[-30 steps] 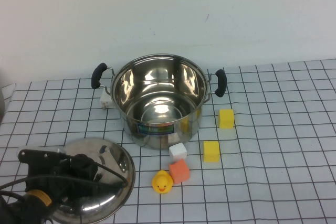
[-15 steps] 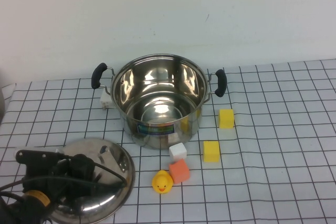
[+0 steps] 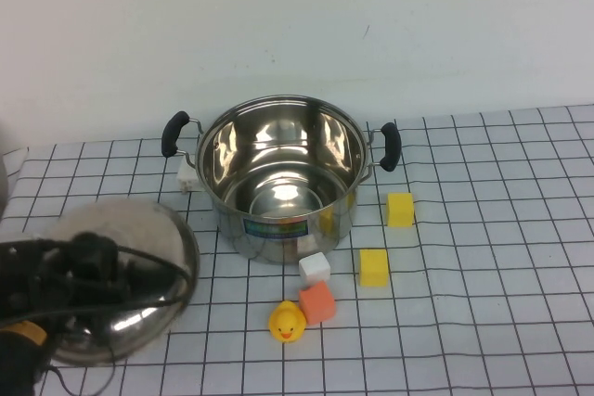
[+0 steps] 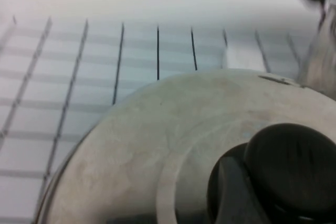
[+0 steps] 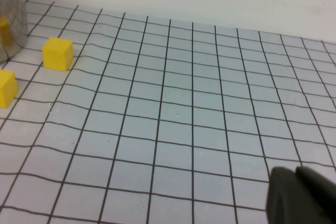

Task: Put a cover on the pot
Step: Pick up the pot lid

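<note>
The steel pot (image 3: 278, 173) stands open and empty at the middle back of the checked cloth, with black side handles and a colourful label on its front. My left gripper (image 3: 88, 261) is shut on the black knob (image 4: 291, 166) of the domed steel lid (image 3: 139, 238) and holds it tilted above the table, to the front left of the pot. The lid (image 4: 157, 129) fills the left wrist view, with the pot's edge (image 4: 323, 56) blurred beyond it. My right gripper (image 5: 302, 195) is shut and empty over bare cloth on the right, out of the high view.
Two yellow blocks (image 3: 400, 209) (image 3: 373, 267), a white cube (image 3: 315, 268), an orange block (image 3: 317, 302) and a yellow duck (image 3: 287, 322) lie in front and to the right of the pot. A white object (image 3: 187, 173) sits behind its left handle.
My left gripper has lifted the lid off the table; it now hangs higher, further left and tilted. The pot and the small objects have not moved.
</note>
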